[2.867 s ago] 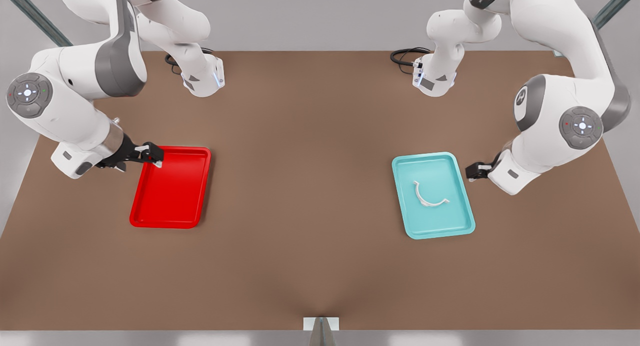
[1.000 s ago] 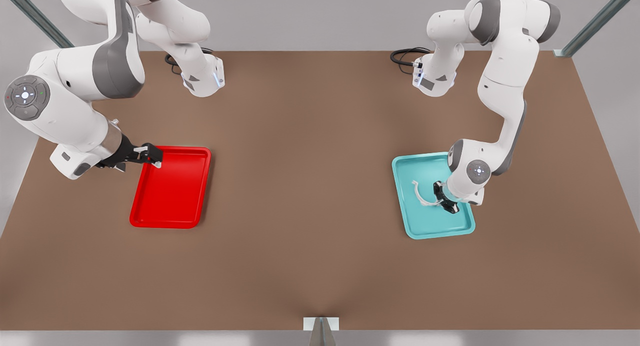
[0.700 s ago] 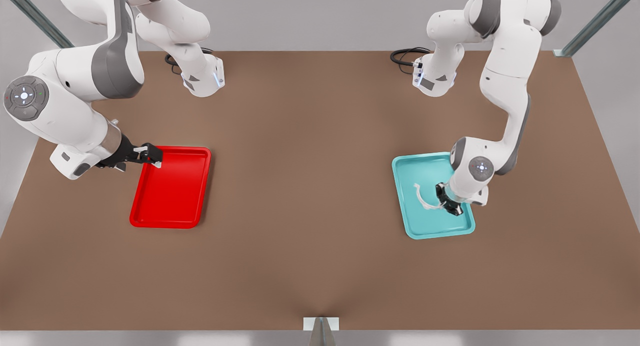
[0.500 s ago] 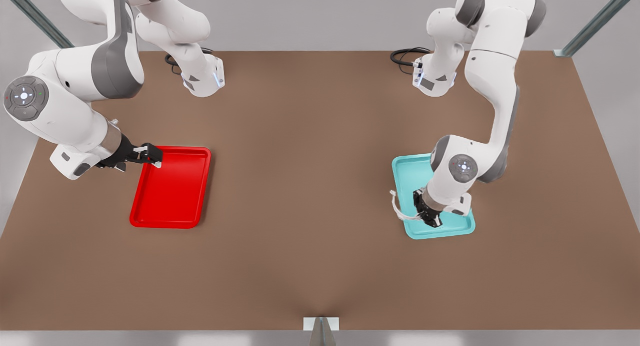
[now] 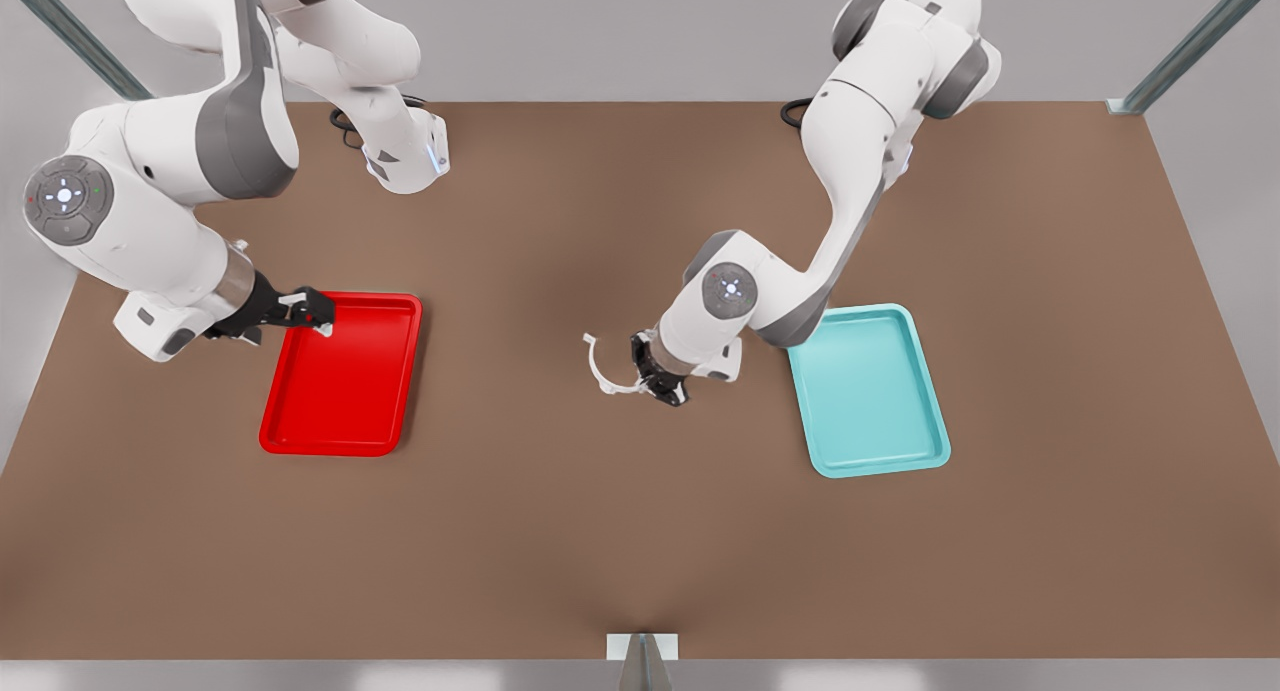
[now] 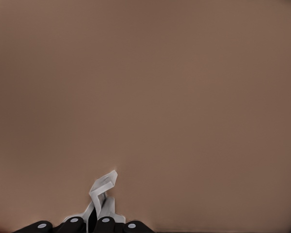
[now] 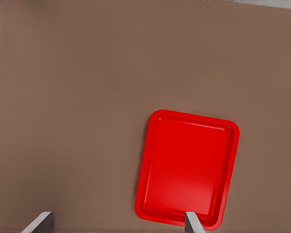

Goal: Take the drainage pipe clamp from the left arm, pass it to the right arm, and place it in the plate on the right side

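Left tool (image 5: 655, 376) clenched on drainage pipe clamp (image 5: 604, 366) above table (image 5: 560, 531), right tool (image 5: 312, 316) released beside plate (image 5: 345, 376)

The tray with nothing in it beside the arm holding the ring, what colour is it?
Teal, best seen in the front view.

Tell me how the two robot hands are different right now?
The left gripper is shut on the drainage pipe clamp; the right gripper is open and holds nothing. The left gripper is over the bare table between the trays; the right gripper waits at the corner of the red plate. Both have dark fingers on white arms.
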### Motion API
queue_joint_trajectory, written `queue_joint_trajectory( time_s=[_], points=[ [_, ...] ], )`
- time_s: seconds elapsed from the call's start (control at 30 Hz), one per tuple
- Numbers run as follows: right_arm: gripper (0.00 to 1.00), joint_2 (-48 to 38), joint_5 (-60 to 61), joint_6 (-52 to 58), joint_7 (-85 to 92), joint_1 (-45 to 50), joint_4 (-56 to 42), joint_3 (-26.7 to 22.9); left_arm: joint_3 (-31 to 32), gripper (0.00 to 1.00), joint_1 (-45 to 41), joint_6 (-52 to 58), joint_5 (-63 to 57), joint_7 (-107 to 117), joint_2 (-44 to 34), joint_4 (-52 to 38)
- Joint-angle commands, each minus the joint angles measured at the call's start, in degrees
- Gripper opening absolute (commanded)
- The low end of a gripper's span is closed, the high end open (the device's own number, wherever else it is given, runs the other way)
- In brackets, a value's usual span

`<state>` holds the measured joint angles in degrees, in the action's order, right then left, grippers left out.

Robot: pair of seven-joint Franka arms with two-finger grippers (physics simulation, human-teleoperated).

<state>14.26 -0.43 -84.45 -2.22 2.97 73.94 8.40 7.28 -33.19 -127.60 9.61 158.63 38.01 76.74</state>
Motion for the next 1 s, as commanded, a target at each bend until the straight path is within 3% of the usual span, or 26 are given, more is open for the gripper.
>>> queue_joint_trajectory(
  time_s=[0.0, 0.33, 0.97],
  points=[
    [1.00, 0.68, 0.08, -2.83, -7.63, 3.44, -0.11, 0.13, 0.01, 0.21, -0.91, -8.89, 0.41, 37.97, 0.75, -0.10],
    [1.00, 9.03, 1.49, -19.26, -24.42, 15.13, -0.46, 2.41, 1.33, 0.21, -2.23, -12.85, 2.78, 38.94, 2.34, -0.45],
    [1.00, 12.81, -0.45, -21.64, -23.98, 18.48, 7.36, 3.47, 1.59, 0.21, -1.97, -12.58, 2.78, 38.94, 1.90, -0.45]
  ],
)
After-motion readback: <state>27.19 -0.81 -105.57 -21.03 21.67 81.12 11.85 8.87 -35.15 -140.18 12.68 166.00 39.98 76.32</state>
